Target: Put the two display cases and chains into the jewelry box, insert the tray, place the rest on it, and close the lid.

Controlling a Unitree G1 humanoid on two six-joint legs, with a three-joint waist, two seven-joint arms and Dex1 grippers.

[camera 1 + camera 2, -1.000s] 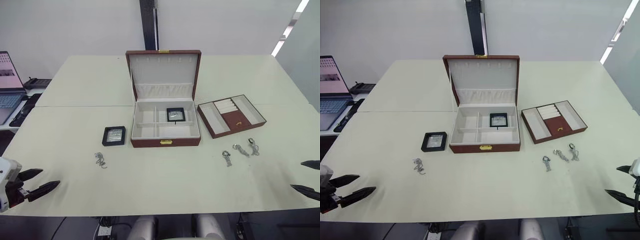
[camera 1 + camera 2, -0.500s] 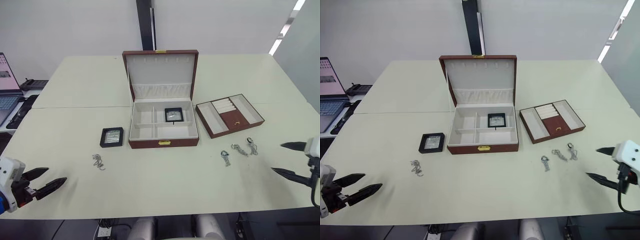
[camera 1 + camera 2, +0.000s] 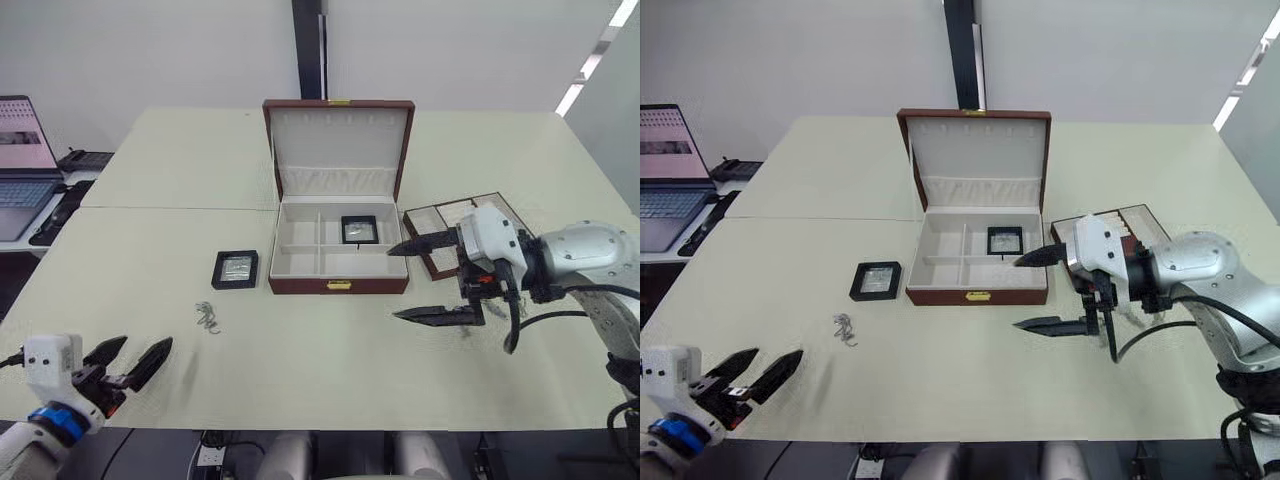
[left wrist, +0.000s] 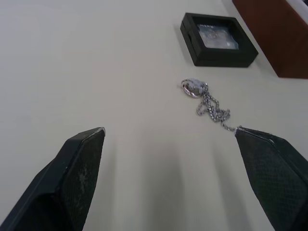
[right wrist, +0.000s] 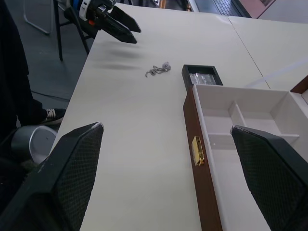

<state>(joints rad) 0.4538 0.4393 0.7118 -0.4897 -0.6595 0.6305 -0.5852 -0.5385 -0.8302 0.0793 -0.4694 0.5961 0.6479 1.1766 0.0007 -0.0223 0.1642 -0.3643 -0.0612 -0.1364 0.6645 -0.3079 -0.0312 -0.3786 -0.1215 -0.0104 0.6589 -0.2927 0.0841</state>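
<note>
Box (image 3: pixel 338 262) sits mid-surface (image 3: pixel 150 160), lid (image 3: pixel 338 145) standing open. One case (image 3: pixel 358 228) is already in the box's back right compartment; the other case (image 3: pixel 236 269) is still on the surface just left of the box. One chain (image 3: pixel 207 317) lies loose on the surface, in front of that case and slightly left. Tray (image 3: pixel 1137 216) is out, on the surface right of the box, partly hidden behind the right arm. The small silver pieces are only partly visible now, behind the right claw. Judgement: early stage, one item of the first step done; left are the second case, chain(s), tray insert, the small pieces, lid close. Left claw (image 4: pixel 168 137) is spread wide, empty, low over the surface near its front left corner, aimed toward the chain and the loose case, well short of both. Right claw (image 3: pixel 425 280) is spread wide, empty, hovering over the surface just off the box's front right corner, fingers pointing left across the box front. Nothing lies between the left claw and the chain or case. Clutter: laptop (image 3: pixel 22 150) and dark gear on a side desk far left, well clear. Right wrist view shows a person's dark trouser leg and shoe (image 5: pixel 45 115) off the left edge of the surface, not in the work area.
</note>
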